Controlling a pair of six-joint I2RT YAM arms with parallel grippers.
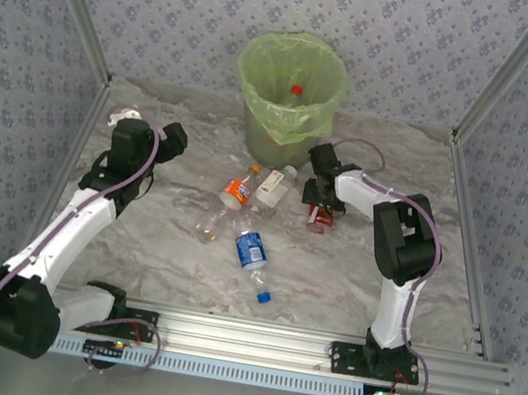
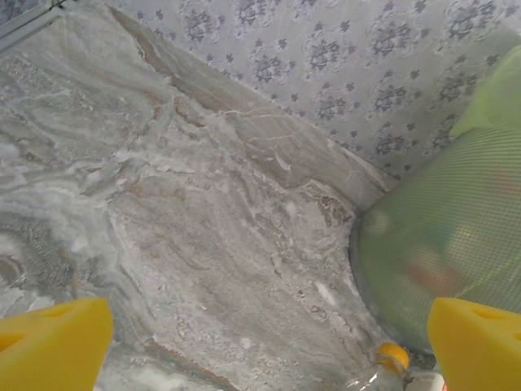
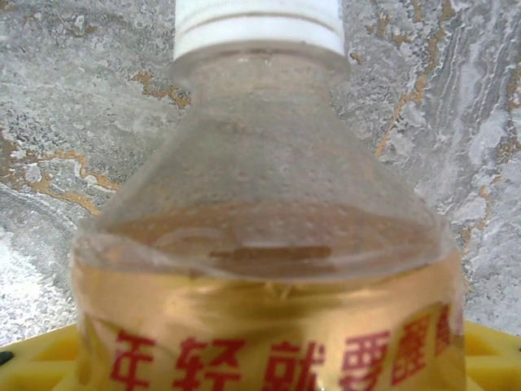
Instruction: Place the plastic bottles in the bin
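Observation:
The bin (image 1: 289, 95), lined with a light-green bag, stands at the back centre and holds a red-capped bottle (image 1: 296, 89). My right gripper (image 1: 321, 205) is down on the table to its right. Its yellow fingers (image 3: 32, 362) are closing against the sides of a white-capped plastic bottle (image 3: 260, 244) with a gold label and red characters. Loose on the table lie an orange-labelled bottle (image 1: 237, 191), a white-labelled one (image 1: 271, 187), a clear crushed one (image 1: 209, 221) and a blue-labelled one (image 1: 253, 252). My left gripper (image 1: 168, 139) hovers open over bare table, the bin (image 2: 456, 244) to its right.
An orange bottle cap (image 2: 392, 357) shows by the bin's base. Patterned walls and metal frame posts close in the table on three sides.

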